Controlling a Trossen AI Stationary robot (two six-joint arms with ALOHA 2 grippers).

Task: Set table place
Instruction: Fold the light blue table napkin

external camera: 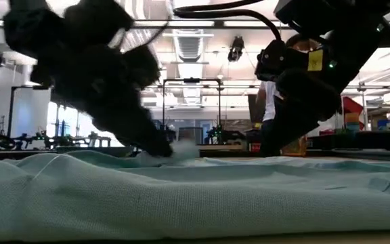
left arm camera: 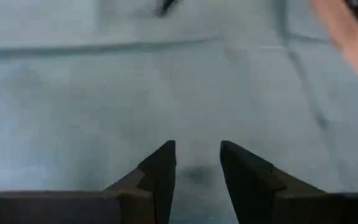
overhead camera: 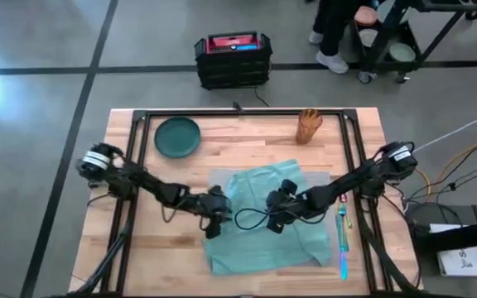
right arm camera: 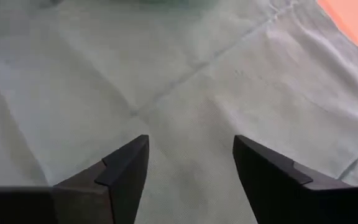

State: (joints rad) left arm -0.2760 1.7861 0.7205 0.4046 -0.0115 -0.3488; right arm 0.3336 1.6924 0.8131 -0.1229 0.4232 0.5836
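- High view gives me the desk (overhead camera: 139,248), its light planks inside a black rail frame.
- I see a teal cloth (overhead camera: 263,240) spread over the grey placemat (overhead camera: 317,178), only a strip of which shows at the far edge.
- A dark green plate (overhead camera: 177,136) sits at the far left.
- My left pincer (left arm camera: 197,165), fingers narrowly apart, hovers at the cloth's left edge.
- My right pincer (right arm camera: 191,165), open wider, hangs over the cloth's middle.

— What is the table (overhead camera: 160,252) like?
— Light wooden planks with a black rail frame, lying under both grippers.
— And the placemat (overhead camera: 219,180)?
— Grey and flat, under a rumpled teal cloth (overhead camera: 263,242), so only its far edge strips show. They lie just beyond the left gripper (overhead camera: 222,218), at the cloth's left edge, and the right gripper (overhead camera: 277,212), which hangs over the covered middle.
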